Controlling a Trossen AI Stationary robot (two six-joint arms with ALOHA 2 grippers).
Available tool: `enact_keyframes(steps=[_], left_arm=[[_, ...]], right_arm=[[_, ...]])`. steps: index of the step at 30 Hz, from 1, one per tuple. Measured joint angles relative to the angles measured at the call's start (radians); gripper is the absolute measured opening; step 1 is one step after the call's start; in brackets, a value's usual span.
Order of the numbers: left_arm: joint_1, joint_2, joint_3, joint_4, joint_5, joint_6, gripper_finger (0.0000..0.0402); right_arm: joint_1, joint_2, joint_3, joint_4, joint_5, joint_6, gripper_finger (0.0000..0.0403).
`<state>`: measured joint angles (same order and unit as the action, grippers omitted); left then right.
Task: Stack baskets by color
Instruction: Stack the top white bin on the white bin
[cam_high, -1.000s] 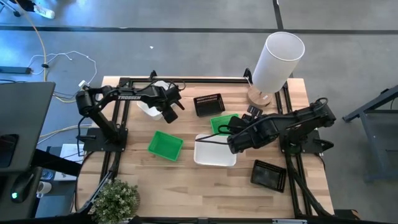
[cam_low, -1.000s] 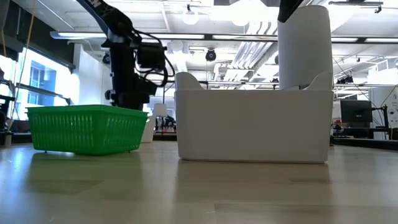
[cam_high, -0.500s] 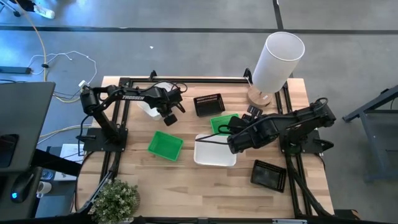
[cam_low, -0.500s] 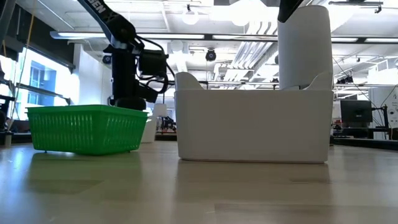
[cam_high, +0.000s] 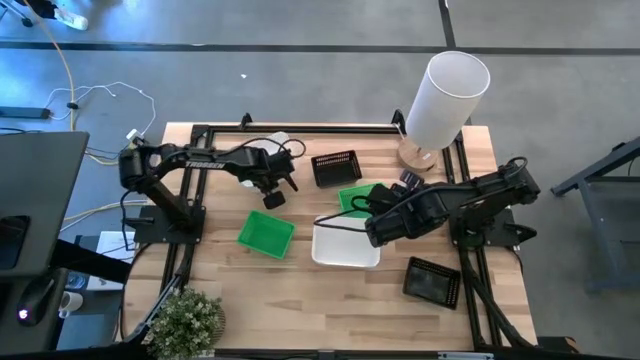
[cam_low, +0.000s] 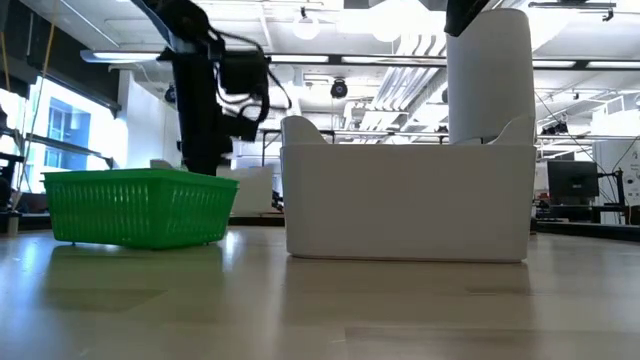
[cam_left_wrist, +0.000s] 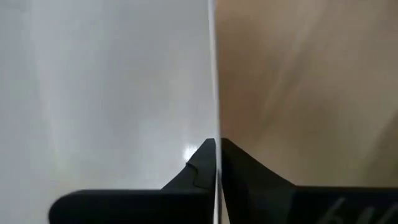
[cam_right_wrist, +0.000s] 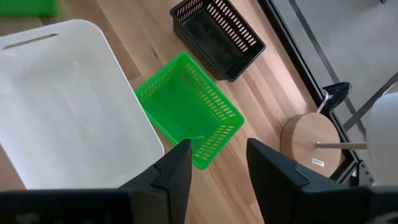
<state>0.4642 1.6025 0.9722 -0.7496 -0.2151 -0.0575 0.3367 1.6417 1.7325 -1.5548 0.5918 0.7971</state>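
Left gripper (cam_left_wrist: 217, 163) fingers pinch the thin wall of a white basket (cam_left_wrist: 112, 93) at the table's back left. Right gripper (cam_right_wrist: 217, 163) fingers spread, holding nothing, hovering over a green basket (cam_right_wrist: 186, 109) mid-table, beside a larger white basket (cam_right_wrist: 68, 106) and a black basket (cam_right_wrist: 217, 37). Another green basket (cam_high: 266, 232) front-left, another black basket (cam_high: 432, 280) front-right.

Robotics lab: frame-mounted arms (cam_high: 200, 158), concrete floor (cam_high: 300, 60)
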Motion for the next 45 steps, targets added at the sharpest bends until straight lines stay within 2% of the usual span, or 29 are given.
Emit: enact_keyframes(steps=[5,10,18,29,36,45], left_arm=[[-0.100,-0.086,0.000,-0.010,-0.005,-0.038,0.0000],[-0.221,-0.180,0.000,-0.001,-0.005,-0.084,0.0000],[-0.414,-0.292,0.000,0.082,-0.005,-0.123,0.0000],[-0.588,-0.317,0.000,0.105,0.002,0.007,0.0000],[-0.698,-0.316,0.005,0.084,-0.006,0.010,0.0000],[-0.764,-0.301,0.151,-0.037,-0.054,0.008,0.0000]], right_arm=[[0.000,0.000,0.000,0.000,0.007,0.044,0.0139],[0.000,0.000,0.000,0.000,0.058,0.118,0.0139],[0.000,0.000,0.000,-0.008,0.093,0.173,0.0139],[0.000,0.000,0.000,0.018,0.087,0.159,0.0139],[0.000,0.000,0.000,0.219,0.077,0.001,0.0139],[0.000,0.000,0.000,0.549,0.071,-0.283,0.0139]])
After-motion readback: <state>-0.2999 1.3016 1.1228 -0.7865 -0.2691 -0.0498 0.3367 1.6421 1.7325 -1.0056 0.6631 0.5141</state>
